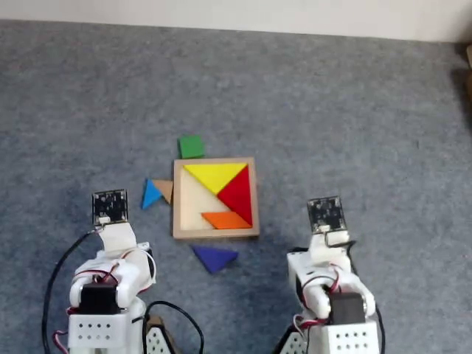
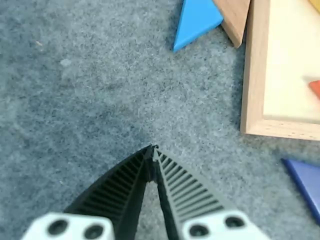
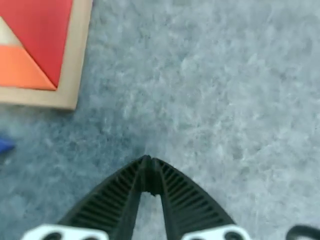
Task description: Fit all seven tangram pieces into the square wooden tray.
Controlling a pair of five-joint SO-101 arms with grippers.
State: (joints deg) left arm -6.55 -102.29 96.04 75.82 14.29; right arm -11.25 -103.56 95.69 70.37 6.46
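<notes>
Tangram pieces number seven by our count in the high view: three are seated in the square wooden tray point(image 1: 177, 210) and four lie loose on the grey carpet point(image 1: 354, 110).

Inside the tray, we record a yellow triangle point(image 1: 214, 175) against the far rim, a red triangle point(image 1: 238, 195) against the right rim, and an orange parallelogram point(image 1: 226, 220) along the near rim. The left part of the tray floor is bare.

Outside, a green square point(image 1: 191, 147) sits just beside the far rim. A light blue triangle point(image 1: 150, 194) and a tan triangle point(image 1: 165, 189) touch each other on the left side, the tan one nearer the rim. A dark blue triangle point(image 1: 214, 257) lies near the near rim.

We find the left gripper point(image 2: 152, 149) over bare carpet off the tray's near left corner, jaws closed with tips meeting and nothing between them. The right gripper point(image 3: 148, 160) stands over carpet off the near right corner, likewise closed and empty.
</notes>
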